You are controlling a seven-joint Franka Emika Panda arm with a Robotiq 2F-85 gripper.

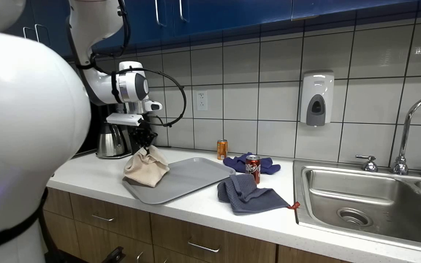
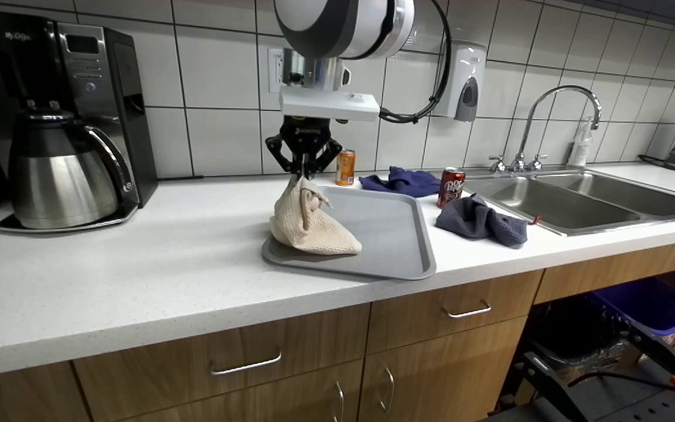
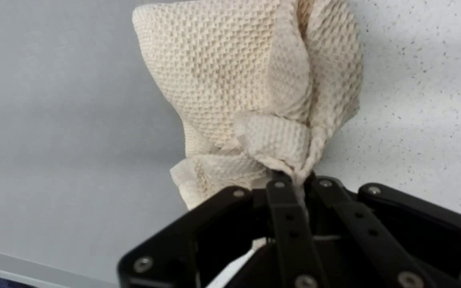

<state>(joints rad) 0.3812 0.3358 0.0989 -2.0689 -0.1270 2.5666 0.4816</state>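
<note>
Mid-frame, black two-fingered hand pinches bunched beige cloth over grey rectangular tray. Apparently holding step; next needs lift or release.

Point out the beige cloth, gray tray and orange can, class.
Beige cloth (image 3: 246, 82), in the wrist view: its textured middle.
Gray tray (image 2: 379, 228), in an exterior view: its uncovered part.
Orange can (image 1: 222, 149), in an exterior view: its side.
</note>
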